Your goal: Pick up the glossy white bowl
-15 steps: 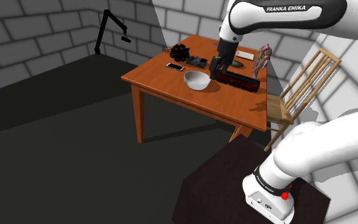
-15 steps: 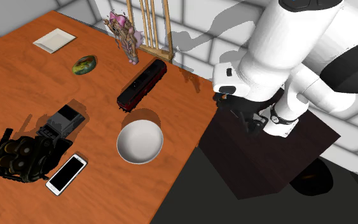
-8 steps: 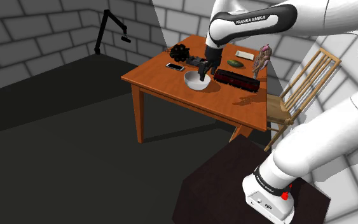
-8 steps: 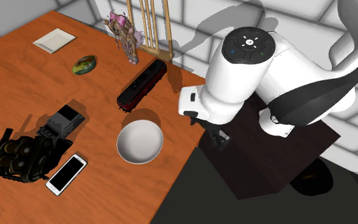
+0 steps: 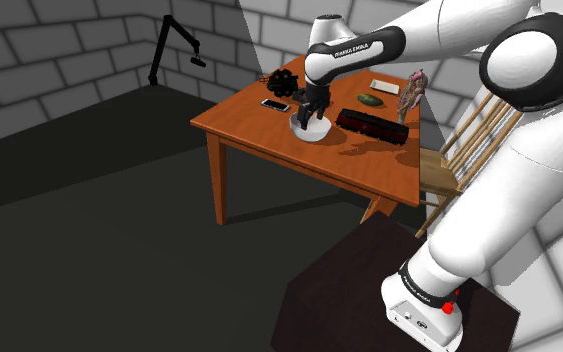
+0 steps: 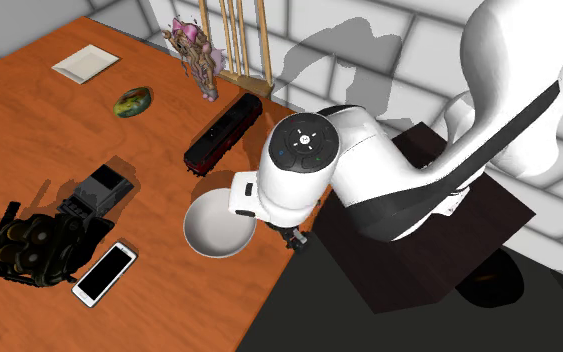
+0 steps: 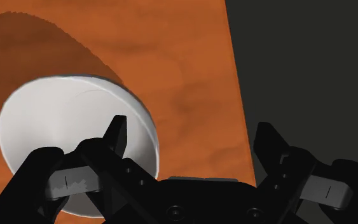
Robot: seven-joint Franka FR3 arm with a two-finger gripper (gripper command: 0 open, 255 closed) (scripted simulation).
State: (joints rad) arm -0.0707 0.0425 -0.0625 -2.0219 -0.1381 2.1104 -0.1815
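While the white bowl (image 5: 309,129) sits upright on the wooden desk (image 5: 369,165), close to the edge on the stand's side, the approach step is judged to be in hand – the bowl is not yet grasped. The hand (image 7: 191,137) is held just above it with its fingers spread apart, one seen over the bowl near its rim, the other out past the rim toward the desk's edge. A descent is called for, so that the rim wall is taken between the fingers before they are brought together. A dark model train (image 6: 224,132) lies near the bowl, a phone (image 6: 104,273) and a black boxy object (image 6: 94,190) farther off – nothing is seen between hand and bowl, though a smooth rim may be expected to slip
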